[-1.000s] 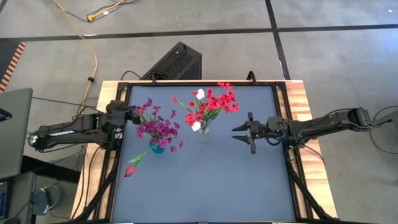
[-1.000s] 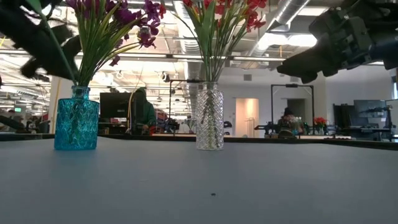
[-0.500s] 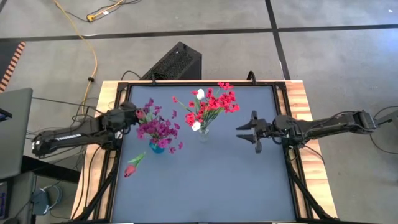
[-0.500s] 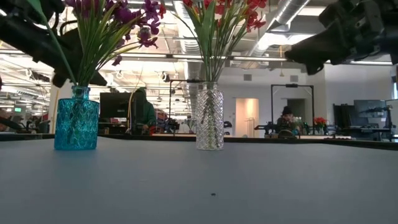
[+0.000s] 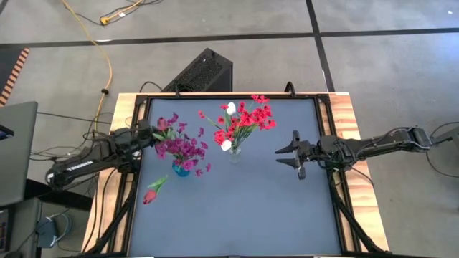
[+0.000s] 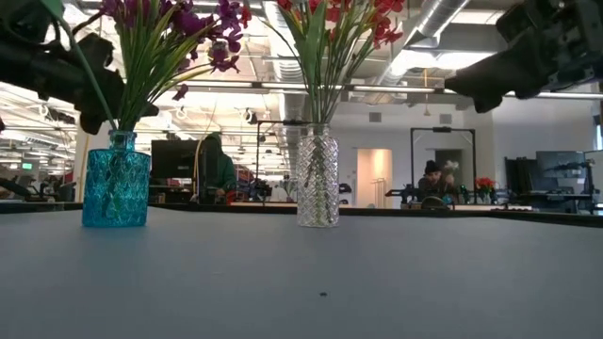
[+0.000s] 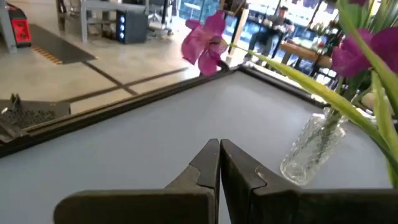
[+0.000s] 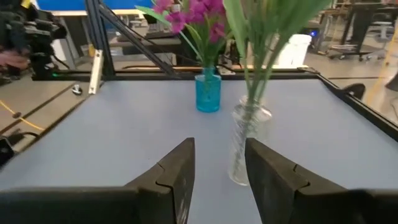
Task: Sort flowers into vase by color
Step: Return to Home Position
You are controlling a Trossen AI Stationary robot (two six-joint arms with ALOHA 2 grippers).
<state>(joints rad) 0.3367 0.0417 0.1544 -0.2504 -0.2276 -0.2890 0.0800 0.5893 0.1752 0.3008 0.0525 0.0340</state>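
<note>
A blue vase [image 5: 181,170] holds magenta-purple sprigs [image 5: 183,147] left of the table's middle. A clear vase [image 5: 234,155] holds red clusters and white buds [image 5: 244,118] at the middle. A pink-red tulip [image 5: 152,192] lies flat on the table, nearer than the blue vase. My left gripper [image 5: 155,134] is shut and empty, above the table just left of the magenta sprigs. My right gripper [image 5: 283,155] is open and empty, right of the clear vase, pointing toward it.
The dark mat [image 5: 237,215] is bare across its near half and right part. A wooden frame [image 5: 351,129] edges the table. A black box [image 5: 204,72] stands on the floor beyond the far edge. People and desks show in the room behind.
My right gripper has drawn back toward the table's right edge, away from the clear vase, staying open. My left gripper has moved a little toward the magenta sprigs.
</note>
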